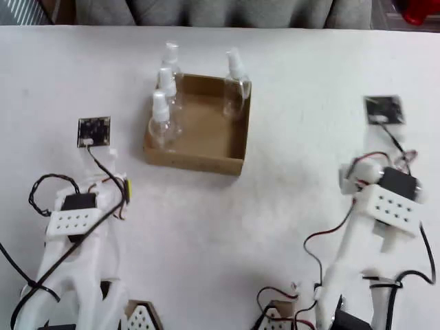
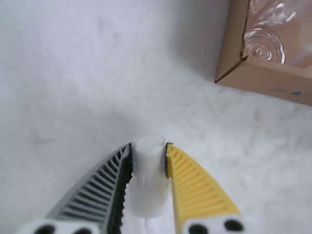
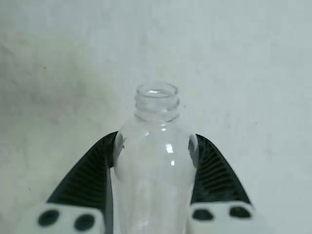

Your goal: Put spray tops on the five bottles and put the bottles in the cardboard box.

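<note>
The open cardboard box (image 1: 206, 141) sits at the table's middle back and holds several clear bottles with white spray tops, such as one at its left wall (image 1: 163, 122) and one at its far right corner (image 1: 236, 86). My left gripper (image 2: 148, 146) is shut on a white spray top (image 2: 147, 168) just above the table, near the box's corner (image 2: 243, 73). In the high view it is at the lower left (image 1: 124, 185). My right gripper (image 3: 156, 141) is shut on a clear bottle (image 3: 155, 161) with a bare threaded neck. That gripper is at the right (image 1: 356, 177).
Two small black squares are mounted on my arms, one left of the box (image 1: 93, 131) and one at the far right (image 1: 383, 110). Red and black cables trail from both arms. A bottle's base (image 2: 263, 46) shows inside the box.
</note>
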